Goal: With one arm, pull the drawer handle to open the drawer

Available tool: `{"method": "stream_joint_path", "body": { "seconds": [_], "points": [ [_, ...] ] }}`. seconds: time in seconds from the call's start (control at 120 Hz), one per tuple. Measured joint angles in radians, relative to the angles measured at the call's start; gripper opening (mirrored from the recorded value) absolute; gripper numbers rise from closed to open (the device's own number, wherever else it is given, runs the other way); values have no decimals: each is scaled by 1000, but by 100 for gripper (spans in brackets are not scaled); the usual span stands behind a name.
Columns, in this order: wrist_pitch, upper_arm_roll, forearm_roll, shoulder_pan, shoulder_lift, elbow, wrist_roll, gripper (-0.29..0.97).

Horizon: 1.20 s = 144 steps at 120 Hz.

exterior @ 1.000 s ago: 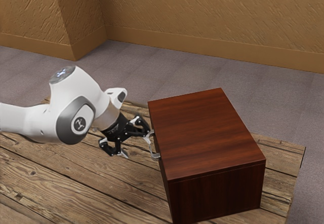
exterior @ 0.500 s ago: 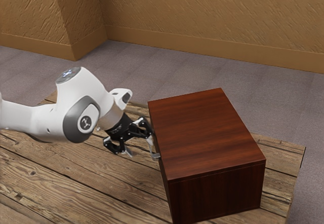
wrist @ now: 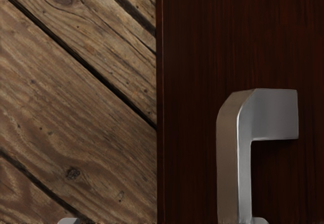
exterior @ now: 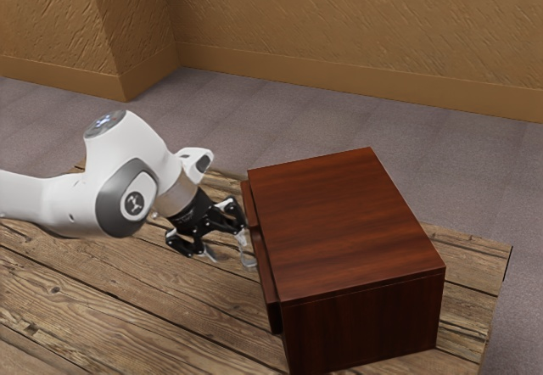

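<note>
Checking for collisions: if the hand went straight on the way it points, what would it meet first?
Probably the handle, with the drawer front right behind it; depth is unclear.

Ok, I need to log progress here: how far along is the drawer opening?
Done: the gripper is open, with one finger hooked on the silver drawer handle, and the drawer front stands a little way out from the dark wood cabinet. In hand: the pull, with the handle hooked. Left: most of the travel. Just a narrow slice of drawer shows beyond the cabinet's face, so it is barely open.
</note>
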Motion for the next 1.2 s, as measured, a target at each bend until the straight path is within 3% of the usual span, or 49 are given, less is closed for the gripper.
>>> {"method": "stream_joint_path", "body": {
  "seconds": [0.358, 0.492, 0.667, 1.2],
  "points": [
    [-92, 10, 2, 0, -34, -16, -30, 39],
    [-154, 36, 88, -1, -71, -18, -76, 39],
    [-210, 65, 130, -1, -77, -20, -129, 39],
    [-297, 119, 144, 10, -197, -101, -224, 39]
  ]
}}
